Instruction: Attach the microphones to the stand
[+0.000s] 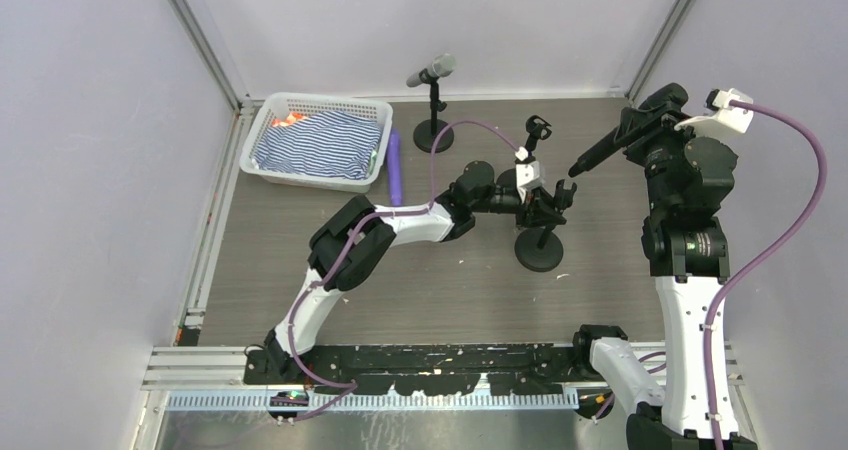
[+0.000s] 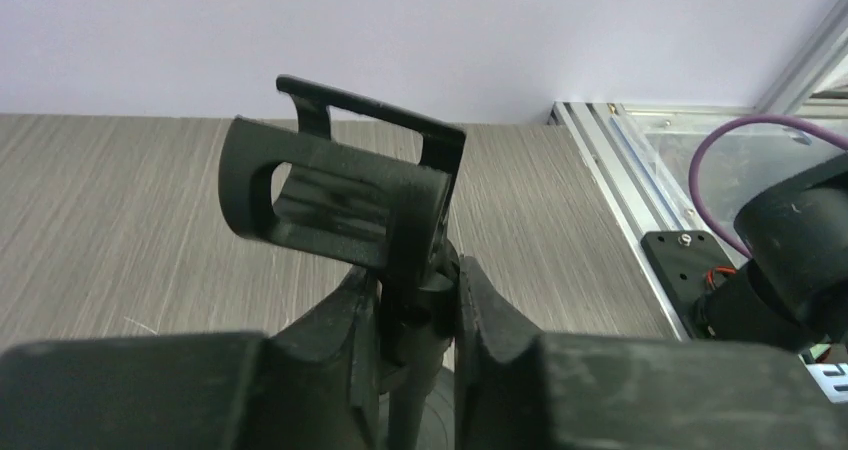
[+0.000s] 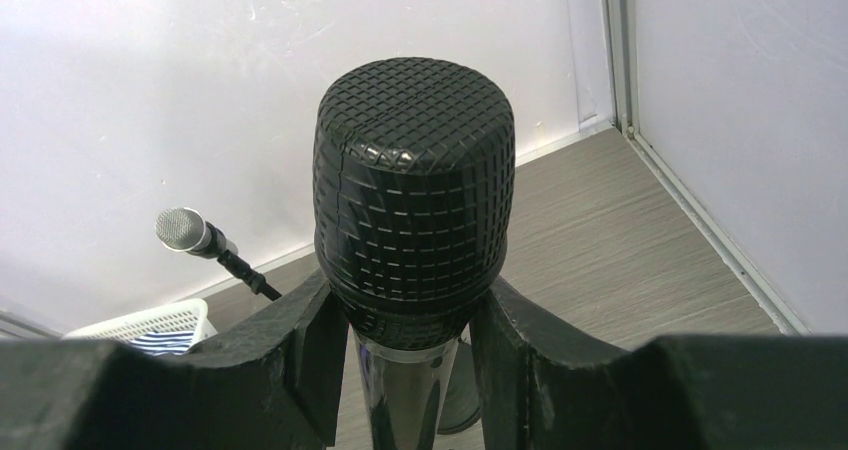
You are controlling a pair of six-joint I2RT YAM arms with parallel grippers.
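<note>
Left claw (image 2: 418, 292) is pinched on the stand (image 1: 540, 252) just under its empty clip (image 2: 340, 195). Right claw (image 3: 408, 295) is clamped round the black microphone (image 3: 412, 190), held at 3 o'clock of the clip. Handle should be lined up with the slot and the stand steadied. Wall (image 1: 780, 120) crowds 3 o'clock; open room is found over the table (image 1: 450, 290) at 6.

The silver-grey mic (image 1: 431, 70) sits clipped in the far stand (image 1: 433, 135), at upper centre, with its head tilted up to the right. The purple mic (image 1: 394, 168) lies flat left of centre, along the frame's height. The black mic (image 1: 598, 152), at upper right, slants in the air, the right gripper (image 3: 408, 315) clamped just below its gridded head. The near stand (image 1: 540, 252) stands at centre; its black clip (image 2: 340, 195) is empty and tilted.
</note>
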